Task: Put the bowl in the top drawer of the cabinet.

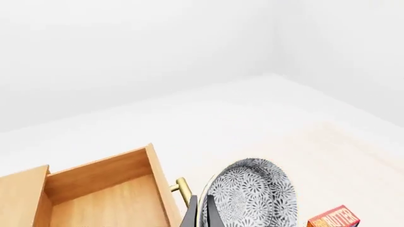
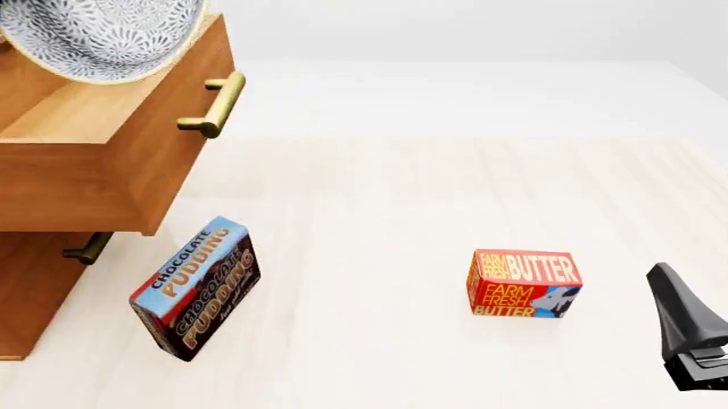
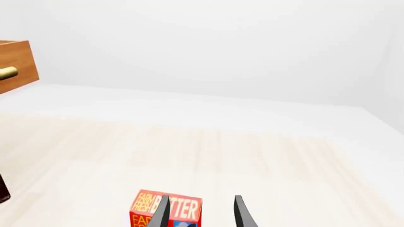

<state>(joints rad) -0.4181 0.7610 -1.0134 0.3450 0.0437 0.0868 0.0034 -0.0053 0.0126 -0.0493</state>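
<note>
Front view: my left gripper (image 1: 200, 213) pinches the bowl (image 2: 101, 38) by its rim, tilted, above the pulled-out top drawer (image 2: 108, 145). Right gripper (image 3: 200, 210) hangs spread (near the butter box (image 2: 523, 283)).

The cabinet (image 2: 29, 290) stands at the table's (image 2: 387, 213) left edge, its top drawer (image 2: 102, 162) pulled out to the right above the lower drawer. The bowl (image 2: 102, 34) sits tilted above the open drawer. The pudding box (image 2: 196, 287) lies near-left, just right of the cabinet; the butter box (image 2: 523, 283) lies well apart to its right.
</note>
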